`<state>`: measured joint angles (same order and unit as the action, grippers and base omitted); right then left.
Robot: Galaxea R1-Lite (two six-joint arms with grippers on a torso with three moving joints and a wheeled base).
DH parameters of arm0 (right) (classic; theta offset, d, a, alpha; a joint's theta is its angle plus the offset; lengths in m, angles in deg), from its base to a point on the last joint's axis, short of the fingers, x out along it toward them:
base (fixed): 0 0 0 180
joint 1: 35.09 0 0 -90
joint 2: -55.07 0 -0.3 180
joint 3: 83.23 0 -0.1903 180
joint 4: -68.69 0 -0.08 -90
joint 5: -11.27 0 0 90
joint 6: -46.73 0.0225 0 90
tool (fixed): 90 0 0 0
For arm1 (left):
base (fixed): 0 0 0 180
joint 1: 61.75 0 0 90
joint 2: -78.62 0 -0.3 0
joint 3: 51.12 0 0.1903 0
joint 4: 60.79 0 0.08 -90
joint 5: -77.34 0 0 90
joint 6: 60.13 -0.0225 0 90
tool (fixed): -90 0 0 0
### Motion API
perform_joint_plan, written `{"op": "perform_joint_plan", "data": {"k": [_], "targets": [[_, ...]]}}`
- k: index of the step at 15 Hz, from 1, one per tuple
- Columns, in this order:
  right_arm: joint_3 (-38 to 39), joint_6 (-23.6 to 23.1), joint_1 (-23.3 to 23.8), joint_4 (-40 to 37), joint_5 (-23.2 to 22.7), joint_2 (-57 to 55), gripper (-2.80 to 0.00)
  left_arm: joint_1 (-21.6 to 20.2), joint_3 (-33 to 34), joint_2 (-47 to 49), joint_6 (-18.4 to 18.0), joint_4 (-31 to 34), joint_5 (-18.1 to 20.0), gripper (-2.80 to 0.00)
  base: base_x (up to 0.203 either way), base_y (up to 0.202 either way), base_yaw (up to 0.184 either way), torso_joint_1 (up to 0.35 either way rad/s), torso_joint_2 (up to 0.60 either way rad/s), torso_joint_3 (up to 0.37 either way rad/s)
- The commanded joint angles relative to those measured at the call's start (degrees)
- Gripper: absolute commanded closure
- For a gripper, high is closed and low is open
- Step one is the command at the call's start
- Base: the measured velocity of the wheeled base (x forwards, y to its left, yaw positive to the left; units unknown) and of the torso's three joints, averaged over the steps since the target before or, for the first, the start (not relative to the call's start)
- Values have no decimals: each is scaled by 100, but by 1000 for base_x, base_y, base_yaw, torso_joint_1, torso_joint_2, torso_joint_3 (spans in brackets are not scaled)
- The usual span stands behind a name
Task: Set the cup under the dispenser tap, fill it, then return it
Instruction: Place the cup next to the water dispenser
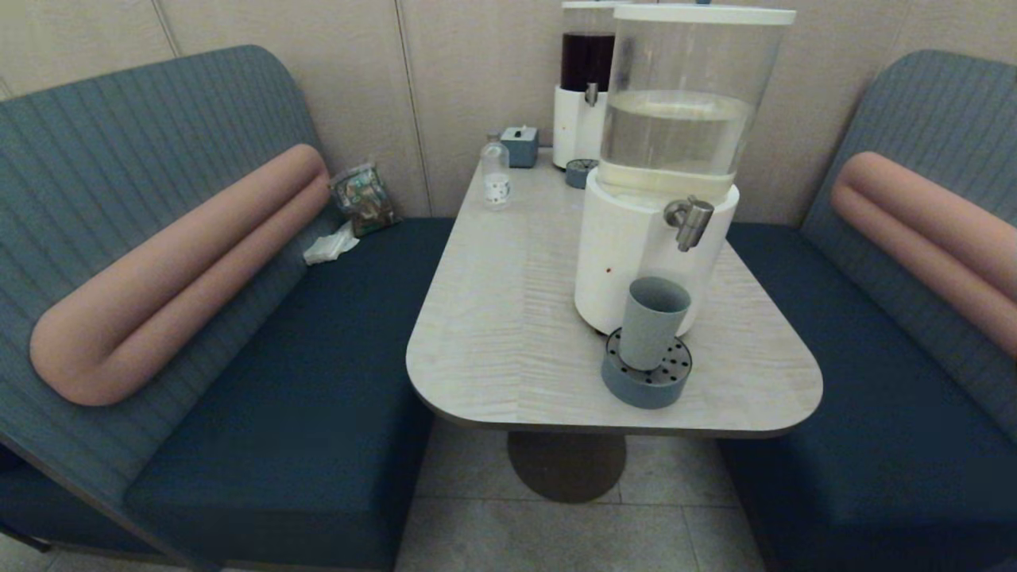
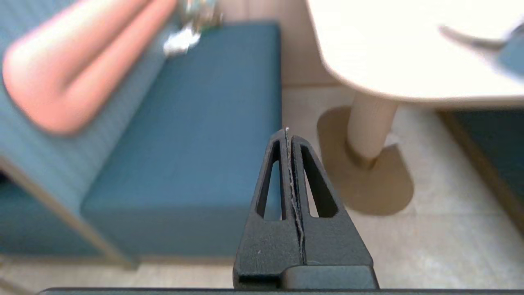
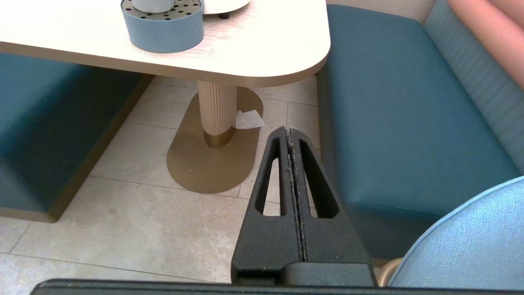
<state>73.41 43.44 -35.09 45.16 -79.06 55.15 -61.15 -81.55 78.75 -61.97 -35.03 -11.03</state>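
Observation:
A grey-blue cup (image 1: 651,322) stands upright on the round perforated tray (image 1: 645,380), just below and a little left of the brushed-metal dispenser tap (image 1: 690,222) of the big clear-tank dispenser (image 1: 675,151). Only the cup's base (image 3: 152,5) shows in the right wrist view, on the tray (image 3: 163,25). Neither arm appears in the head view. My left gripper (image 2: 287,132) is shut and empty, well above the floor beside the left bench. Shut and empty too, my right gripper (image 3: 289,130) is held well above the floor by the right bench, well short of the table.
A slimmer dark-tank dispenser (image 1: 586,79), a small clear bottle (image 1: 496,173) and a small grey box (image 1: 520,145) stand at the table's far end. Blue benches (image 1: 318,357) flank the table (image 1: 508,318). The table's pedestal (image 3: 217,110) has a paper scrap (image 3: 249,119) beside it.

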Motion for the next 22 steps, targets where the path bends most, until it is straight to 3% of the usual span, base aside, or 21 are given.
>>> {"op": "perform_joint_plan", "data": {"k": [1,5,8,14,16,19,22], "targets": [[5,-6,0,-2,-3,1,0,2,-615,155,-4,114,88,0,0,0,0,0,0,0],[0,-6,0,2,-6,1,0,60,-2293,2189,26,229,396,0,0,0,0,0,0,0],[5,-6,0,-2,-3,1,0,112,-3048,4134,56,-230,870,0,0,0,0,0,0,0],[0,-6,0,5,-9,1,0,209,-3092,7175,38,-2477,2333,0,0,0,0,0,0,0],[0,-6,0,1,-6,1,0,404,-3043,8013,-25,-3116,2574,0,0,0,0,0,0,0],[7,-6,0,1,-3,1,0,899,-2884,9136,-293,-4317,2568,0,0,0,0,0,0,0],[0,-6,0,-2,-3,1,0,1686,-2533,9874,-387,-5777,1906,0,0,0,0,0,0,0]]}}
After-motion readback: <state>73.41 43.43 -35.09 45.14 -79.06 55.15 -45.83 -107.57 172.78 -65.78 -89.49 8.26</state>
